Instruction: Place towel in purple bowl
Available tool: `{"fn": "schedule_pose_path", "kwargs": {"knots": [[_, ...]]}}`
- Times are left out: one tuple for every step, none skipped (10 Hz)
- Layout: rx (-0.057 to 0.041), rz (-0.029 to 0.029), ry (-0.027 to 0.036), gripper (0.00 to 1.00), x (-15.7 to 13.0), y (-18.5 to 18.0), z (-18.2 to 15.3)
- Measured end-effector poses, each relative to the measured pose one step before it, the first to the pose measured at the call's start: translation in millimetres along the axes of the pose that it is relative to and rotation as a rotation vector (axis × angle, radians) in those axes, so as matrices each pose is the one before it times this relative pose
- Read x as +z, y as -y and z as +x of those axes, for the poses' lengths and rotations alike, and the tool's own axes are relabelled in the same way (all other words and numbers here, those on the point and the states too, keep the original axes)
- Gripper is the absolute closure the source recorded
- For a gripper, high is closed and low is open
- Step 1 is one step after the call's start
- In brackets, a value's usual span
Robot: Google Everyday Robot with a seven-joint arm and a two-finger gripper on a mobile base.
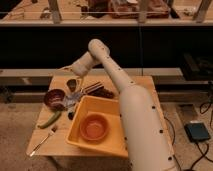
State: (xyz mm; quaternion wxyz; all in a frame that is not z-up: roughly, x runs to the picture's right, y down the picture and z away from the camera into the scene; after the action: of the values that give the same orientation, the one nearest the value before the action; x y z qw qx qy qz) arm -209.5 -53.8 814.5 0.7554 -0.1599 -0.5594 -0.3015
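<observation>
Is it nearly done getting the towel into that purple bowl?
Not yet. Done: the arm is in place at the table. In hand: the gripper hovers just right of the purple bowl, over a pale crumpled cloth that is probably the towel and lies beside the bowl, not in it. Left: moving the cloth across and letting it go inside the bowl.
</observation>
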Motion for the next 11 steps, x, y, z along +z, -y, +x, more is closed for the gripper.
{"fn": "schedule_pose_path", "kwargs": {"knots": [[-0.00003, 0.00003, -0.00007, 0.20, 0.00, 0.05, -0.01], [0.00007, -0.00007, 0.00008, 0.20, 0.02, -0.05, 0.00], [-0.00004, -0.00003, 0.00002, 0.20, 0.01, 0.00, -0.01], [0.00005, 0.00004, -0.00004, 0.20, -0.03, -0.01, 0.02], [-0.00012, 0.00003, -0.00002, 0.20, 0.01, 0.05, -0.03], [0.00006, -0.00005, -0.00003, 0.20, 0.00, -0.04, 0.02], [-0.00003, 0.00004, 0.00010, 0.20, 0.02, 0.04, -0.03], [-0.00002, -0.00002, -0.00001, 0.20, 0.00, -0.03, 0.02], [0.00004, 0.00003, -0.00003, 0.20, -0.02, 0.01, 0.00], [-0.00129, -0.00210, -0.00305, 0.20, 0.33, -0.20, 0.04], [-0.00187, -0.00372, -0.00627, 0.20, -0.03, -0.11, 0.50]]}}
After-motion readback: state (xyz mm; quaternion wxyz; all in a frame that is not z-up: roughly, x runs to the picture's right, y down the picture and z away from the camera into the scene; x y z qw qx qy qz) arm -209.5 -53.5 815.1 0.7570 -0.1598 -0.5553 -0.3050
